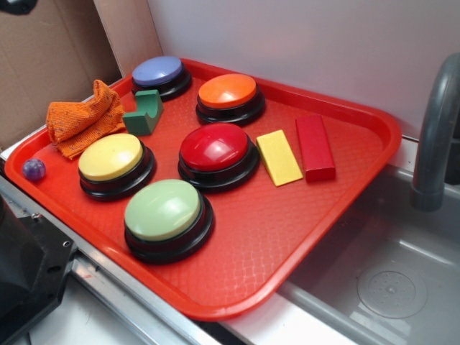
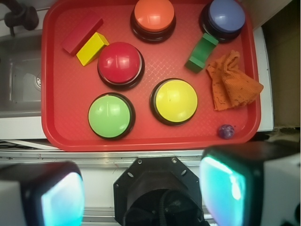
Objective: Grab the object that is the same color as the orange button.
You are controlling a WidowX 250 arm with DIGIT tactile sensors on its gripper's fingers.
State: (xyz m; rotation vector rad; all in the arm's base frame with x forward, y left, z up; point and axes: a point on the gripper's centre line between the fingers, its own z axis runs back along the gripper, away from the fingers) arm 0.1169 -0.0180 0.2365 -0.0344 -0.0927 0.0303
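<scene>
The orange knitted cloth lies crumpled at the tray's far left edge, beside a green block. In the wrist view the cloth is at the right. The orange button stands at the back of the red tray and shows at top centre in the wrist view. My gripper is open and empty, its teal pads wide apart. It hangs high above the robot base, outside the tray's near edge and well away from the cloth. Only a dark bit of it shows in the exterior view, at the top left corner.
On the tray stand purple, yellow, red and green buttons. There are also a green block, a yellow block, a red block and a small purple ball. A sink and grey faucet are at the right.
</scene>
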